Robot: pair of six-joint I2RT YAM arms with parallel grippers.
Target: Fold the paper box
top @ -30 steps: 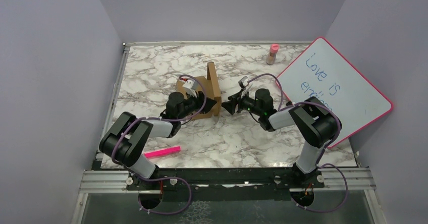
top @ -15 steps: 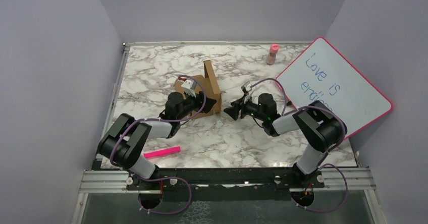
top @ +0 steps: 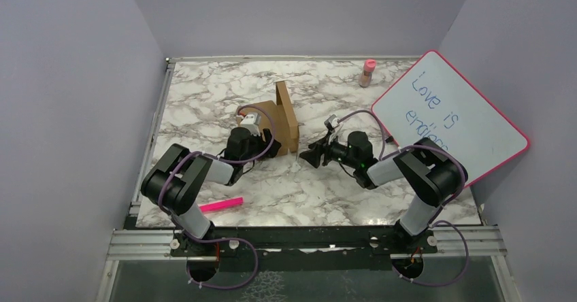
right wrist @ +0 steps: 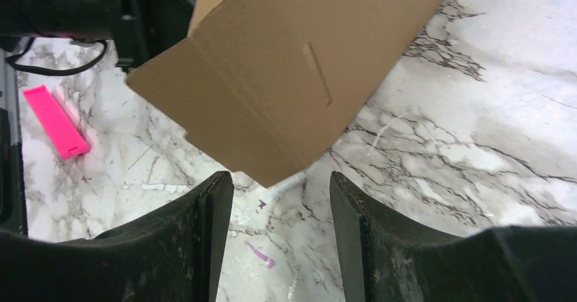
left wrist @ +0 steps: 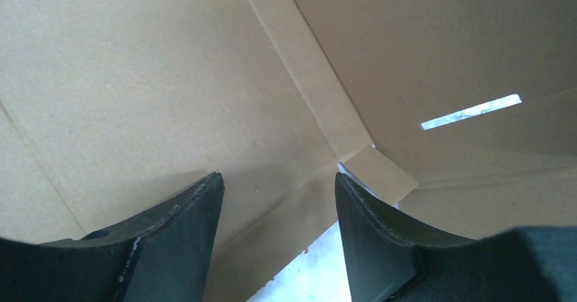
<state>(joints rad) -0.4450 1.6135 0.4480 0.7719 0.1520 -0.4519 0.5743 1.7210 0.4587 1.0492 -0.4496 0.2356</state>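
My left gripper (left wrist: 275,183) is spread, nothing pinched, tips inside the paper box (top: 280,115). My right gripper (right wrist: 281,179) is spread and empty, just short of a box corner. Box sits mid-table (top: 204,91), one panel upright.

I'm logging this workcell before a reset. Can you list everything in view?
paper box: one, brown, mid-table, one panel upright
pink bar: one, bright pink, near edge, left side
bottle: one, pink-capped, far edge
whiteboard: one, white with pink frame, right side
table: one, grey-veined white marble
arms: two, black and grey, near edge
left claw: one, black, open, at the box
right claw: one, black, open, right of the box
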